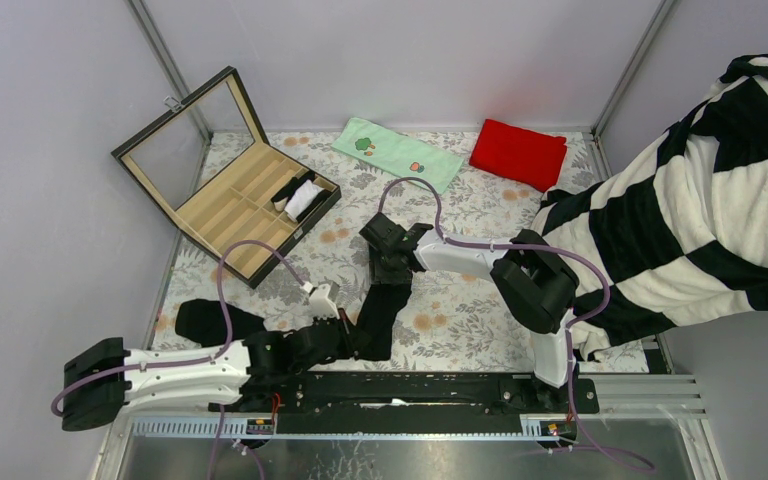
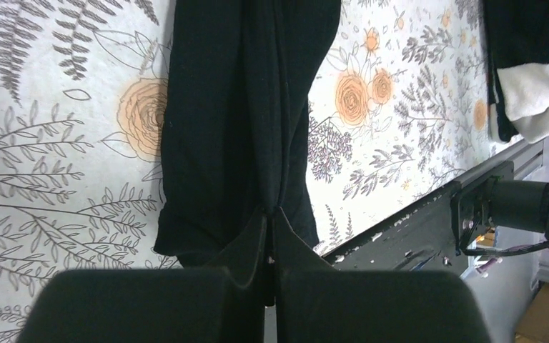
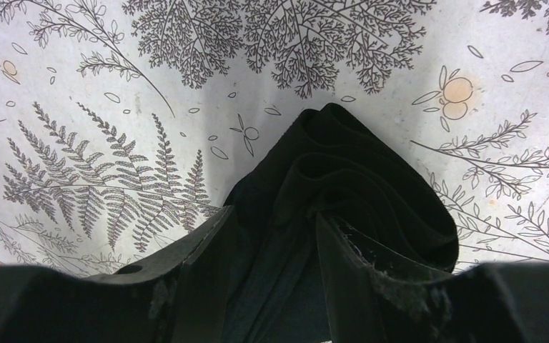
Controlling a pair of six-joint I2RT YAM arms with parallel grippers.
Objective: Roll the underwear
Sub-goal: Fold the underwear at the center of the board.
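One black underwear (image 1: 384, 308) lies stretched as a long strip on the floral mat, between my two grippers. My left gripper (image 1: 353, 337) is shut on its near end; in the left wrist view the fingertips pinch a fold of the underwear (image 2: 236, 107) at the left gripper (image 2: 271, 213). My right gripper (image 1: 392, 268) is open around the far end. In the right wrist view the underwear (image 3: 361, 168) is bunched in layered folds and fills the gap of the right gripper (image 3: 271, 218). A second black underwear (image 1: 215, 320) lies flat at the near left, beside my left arm.
An open wooden compartment box (image 1: 222, 212) stands at the far left with rolled black and white items (image 1: 300, 196) inside. A green cloth (image 1: 397, 152) and a red cloth (image 1: 518, 152) lie at the back. The striped blanket (image 1: 700, 200) hangs over the right edge.
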